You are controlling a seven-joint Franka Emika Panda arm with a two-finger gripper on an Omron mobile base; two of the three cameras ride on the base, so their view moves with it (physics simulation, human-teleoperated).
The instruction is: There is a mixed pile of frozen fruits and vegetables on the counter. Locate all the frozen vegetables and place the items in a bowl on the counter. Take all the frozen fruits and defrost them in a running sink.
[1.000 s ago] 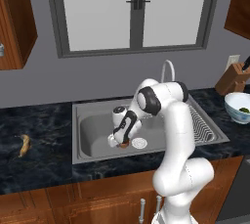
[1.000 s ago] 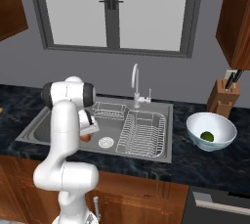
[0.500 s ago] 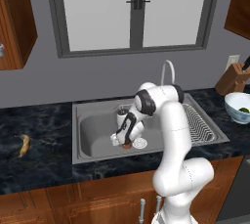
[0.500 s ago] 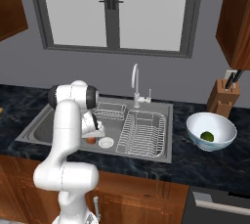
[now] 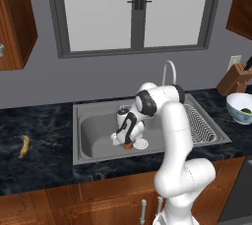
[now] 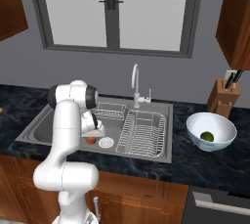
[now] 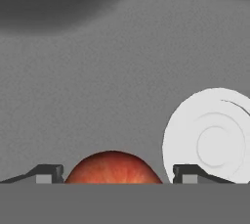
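My gripper (image 5: 125,142) (image 6: 93,137) (image 7: 117,174) is low inside the sink (image 5: 98,130) (image 6: 39,131), open. The red fruit (image 5: 128,146) (image 6: 91,140) (image 7: 113,168) lies between its fingertips on the basin floor, with a small gap on each side. The white round drain (image 5: 141,143) (image 6: 106,143) (image 7: 215,140) is just beside it. A yellow-brown banana-like fruit (image 5: 23,145) lies on the black counter (image 5: 39,126) left of the sink. The white bowl (image 5: 236,102) (image 6: 219,123) stands on the counter right of the sink, with the green ball (image 6: 207,136) in it.
A tall curved faucet (image 5: 170,71) (image 6: 135,78) rises behind the sink. A wire rack (image 5: 199,126) (image 6: 144,132) fills the basin's right half. A wooden knife block (image 5: 232,79) (image 6: 222,101) stands behind the bowl. Windows and wooden wall cabinets are above.
The hand has sunk a little toward the sink floor beside the drain, carrying the red fruit down. Its fingers have spread slightly off the fruit.
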